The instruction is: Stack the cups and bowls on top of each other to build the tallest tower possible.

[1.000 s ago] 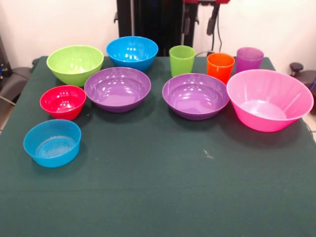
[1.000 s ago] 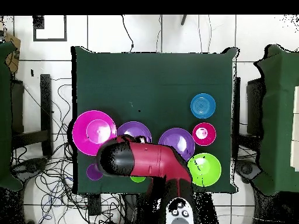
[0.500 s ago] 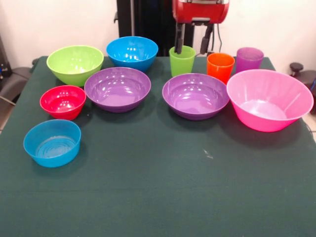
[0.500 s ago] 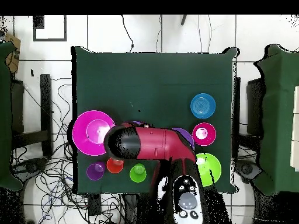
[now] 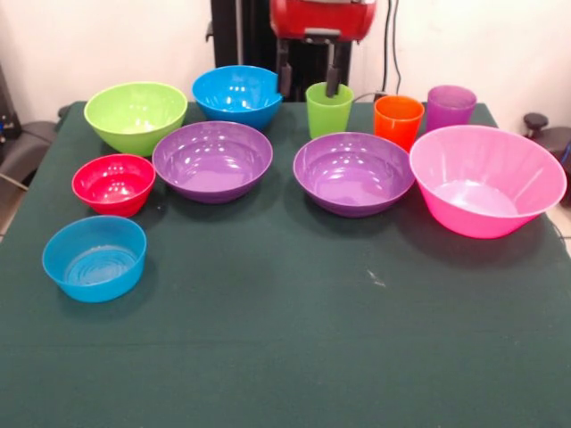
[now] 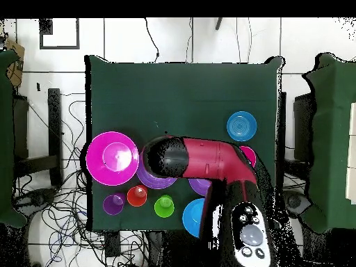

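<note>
1. Front view: the claw [image 5: 308,78] hangs high over the middle of the worktop [image 5: 294,339], spread wide and gripping nothing. One finger appears in line with the right side of the far blue bowl [image 5: 238,94]. The other hangs well above and in front of the green cup [image 5: 328,109].
2. Just right of the green cup stand the orange cup [image 5: 398,121] and the purple cup [image 5: 450,107], close together in the back row.
3. In front of them lie two purple bowls [image 5: 212,160], the second [image 5: 353,173] beside the big pink bowl [image 5: 486,180] at the right edge.
4. To the left sit the lime bowl [image 5: 136,116], the red bowl [image 5: 113,184] and the near blue bowl [image 5: 95,258]. Nothing is stacked yet.
5. Risk, as I judge it: coming down astride the cup's wall could tip the light cup or pinch only its rim. The other finger could also knock the blue bowl, since the two things sit so near each other.
6. Room: the back row is crowded and close to the worktop's far edge, so a pushed cup could slide off. The front half of the green cloth is bare and gives ample space for building. In the overhead view the red arm [image 6: 208,161] covers several bowls.
</note>
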Controlling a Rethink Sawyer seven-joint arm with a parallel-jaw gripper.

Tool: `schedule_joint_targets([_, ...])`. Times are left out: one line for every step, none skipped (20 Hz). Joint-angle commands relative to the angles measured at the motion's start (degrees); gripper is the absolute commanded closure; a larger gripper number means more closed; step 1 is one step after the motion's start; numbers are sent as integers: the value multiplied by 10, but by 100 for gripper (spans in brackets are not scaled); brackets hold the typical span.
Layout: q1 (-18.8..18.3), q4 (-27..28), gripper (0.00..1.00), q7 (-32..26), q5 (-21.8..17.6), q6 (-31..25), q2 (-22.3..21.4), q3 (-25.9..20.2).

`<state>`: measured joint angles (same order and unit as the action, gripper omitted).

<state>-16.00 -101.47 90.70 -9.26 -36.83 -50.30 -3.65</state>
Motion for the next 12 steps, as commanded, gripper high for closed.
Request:
schedule_joint_targets([-36, 22, 0, -139, -57, -81, -36, -69])
schedule_joint_targets([-42, 22, 0, -138, -61, -77, -33, -74])
schedule_joint_targets([-45, 22, 0, -134, -65, -71, -29, -78])
schedule_joint_targets([-51, 28, 0, -130, -71, -64, -23, -80])
schedule_joint_targets([-53, 36, 0, -127, -76, -64, -17, -82])
schedule_joint_targets([-58, 46, 0, -124, -81, -65, -13, -82])
schedule_joint_targets([-62, 52, 0, -124, -84, -65, -10, -85])
schedule_joint_targets([-67, 64, 0, -127, -87, -72, -3, -89])
schedule_joint_targets([-69, 72, 0, -128, -90, -76, 1, -92])
schedule_joint_targets([-72, 86, 0, -128, -95, -81, 8, -94])
schedule_joint_targets([-75, 90, 0, -128, -98, -83, 9, -96])
schedule_joint_targets([-78, 101, 0, -129, -102, -87, 14, -97])
